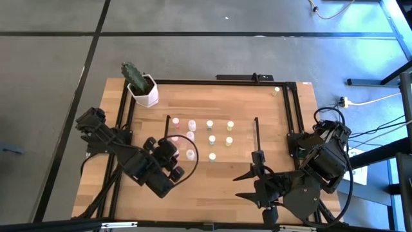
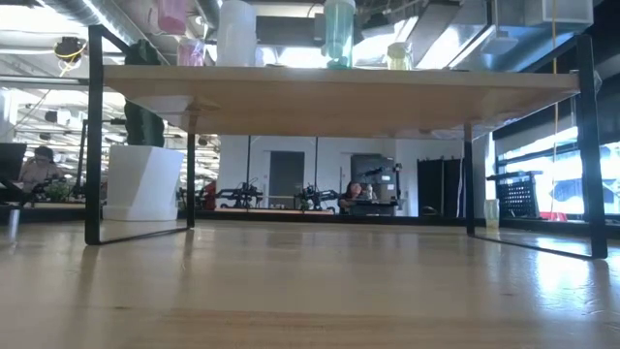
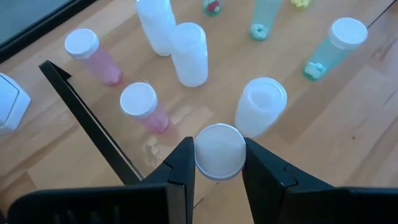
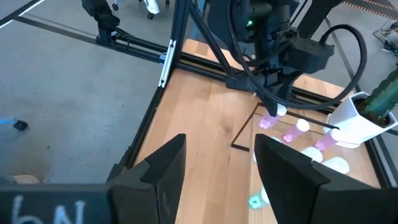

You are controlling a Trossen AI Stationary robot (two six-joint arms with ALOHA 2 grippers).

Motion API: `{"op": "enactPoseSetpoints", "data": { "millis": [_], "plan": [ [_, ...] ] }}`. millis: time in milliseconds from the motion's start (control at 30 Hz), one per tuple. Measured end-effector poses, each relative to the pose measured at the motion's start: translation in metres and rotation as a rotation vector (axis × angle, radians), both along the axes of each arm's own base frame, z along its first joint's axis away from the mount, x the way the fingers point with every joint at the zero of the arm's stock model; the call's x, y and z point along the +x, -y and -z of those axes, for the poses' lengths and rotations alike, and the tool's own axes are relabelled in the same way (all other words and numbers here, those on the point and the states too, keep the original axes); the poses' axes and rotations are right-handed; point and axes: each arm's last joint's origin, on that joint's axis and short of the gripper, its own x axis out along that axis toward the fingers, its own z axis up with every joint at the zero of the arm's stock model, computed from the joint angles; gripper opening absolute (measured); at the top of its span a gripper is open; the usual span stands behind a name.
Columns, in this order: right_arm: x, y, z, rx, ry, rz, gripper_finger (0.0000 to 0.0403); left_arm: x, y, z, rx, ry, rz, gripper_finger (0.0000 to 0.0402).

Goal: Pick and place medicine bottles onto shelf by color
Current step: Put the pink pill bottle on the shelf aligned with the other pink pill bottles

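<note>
The shelf (image 1: 243,133) stands mid-table, a light-wood board on black end frames (image 3: 93,121). On its top stand several medicine bottles with pale caps: pink (image 3: 93,57), white (image 3: 189,53), pale green (image 3: 329,46) and yellow (image 1: 230,125). My left gripper (image 1: 177,161) hovers over the shelf's near left part, shut on one more bottle (image 3: 219,151); the right wrist view shows a pink body (image 4: 267,122) below its fingers. My right gripper (image 4: 217,171) waits open above the near right table with nothing between its fingers. My left gripper pinches the bottle by its white cap (image 3: 219,163), one finger on each of two opposite sides of the rim. The fingers (image 3: 180,162) come from the near left, slanting down. The bottle points on along the fingers, tilted; whether its lower end touches the shelf I cannot tell.
A white hexagonal pot with a cactus (image 1: 143,90) stands at the table's far left. One small bottle (image 1: 277,91) sits near the far right corner. Black rails (image 1: 293,116) run along the table's edges. Bare wood lies under and in front of the shelf (image 2: 310,281).
</note>
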Motion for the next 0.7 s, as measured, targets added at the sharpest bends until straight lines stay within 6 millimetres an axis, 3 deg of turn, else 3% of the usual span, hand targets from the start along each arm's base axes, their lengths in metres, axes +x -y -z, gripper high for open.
{"op": "enactPoseSetpoints", "data": {
  "millis": [700],
  "plan": [
    [0.0,-0.0003,0.0,0.004,-0.003,-0.007,0.0192,-0.001,-0.0011,0.0008,-0.015,-0.033,0.0,0.0086]
  ]
}}
